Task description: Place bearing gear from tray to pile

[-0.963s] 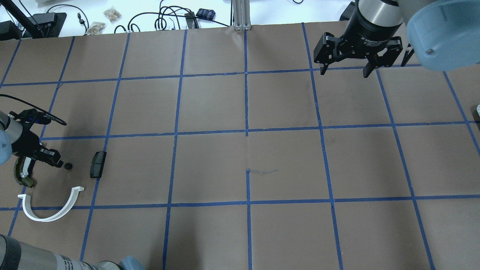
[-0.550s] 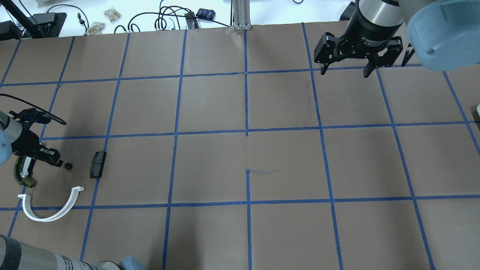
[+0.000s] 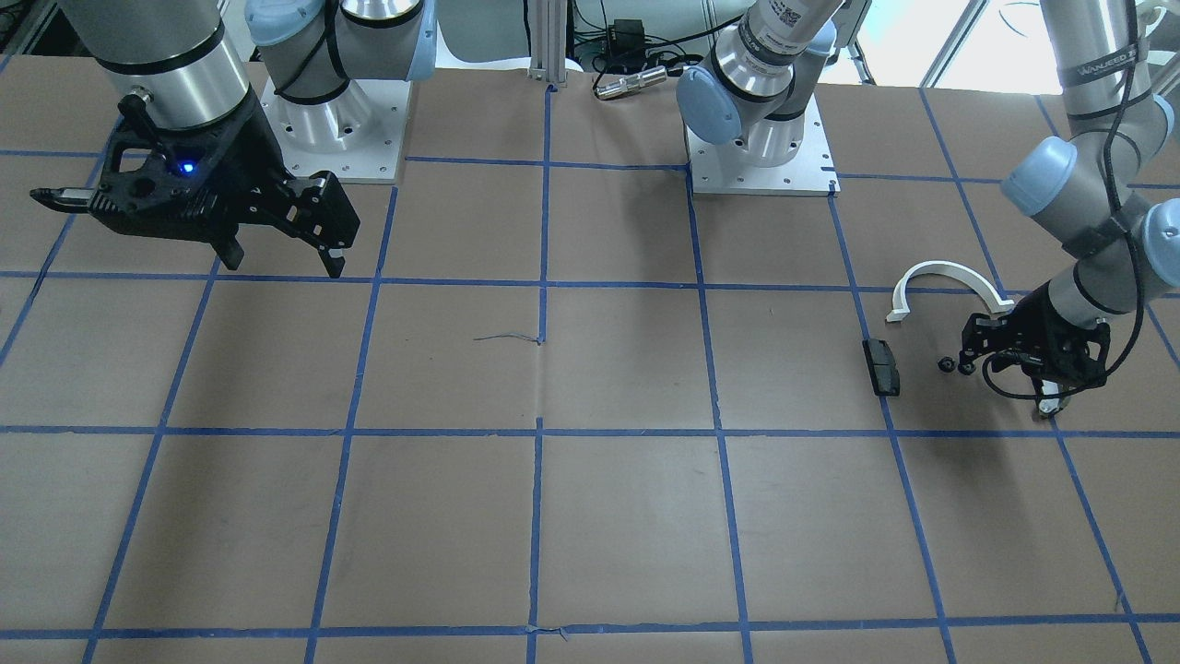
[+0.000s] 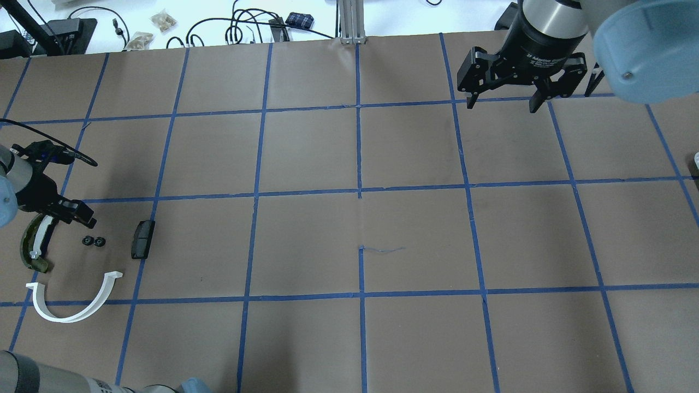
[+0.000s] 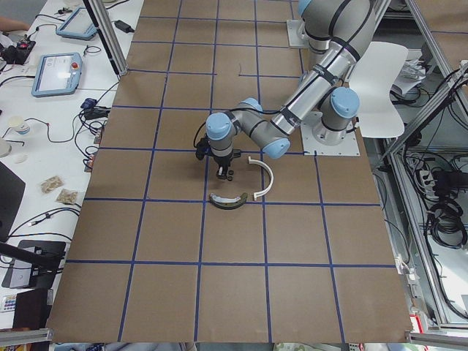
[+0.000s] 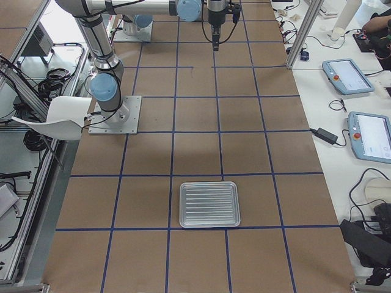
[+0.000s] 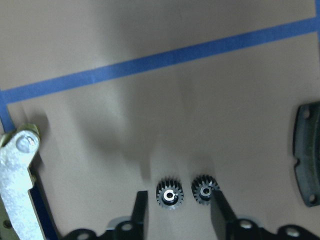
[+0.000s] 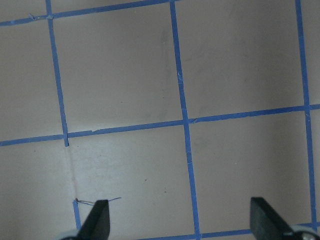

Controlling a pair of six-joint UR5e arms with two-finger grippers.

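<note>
Your left gripper (image 7: pixel 178 201) is hovering over two bearing gears (image 7: pixel 169 194)
It and your right gripper (image 4: pixel 502 105) are gaping open, holding nothing

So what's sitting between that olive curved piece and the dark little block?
Two small black gears, side by side, lie between the olive piece and the block; the overhead view shows it best.

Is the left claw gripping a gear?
No, both gears lie loose on the table, and the left gripper is spread open.
</note>
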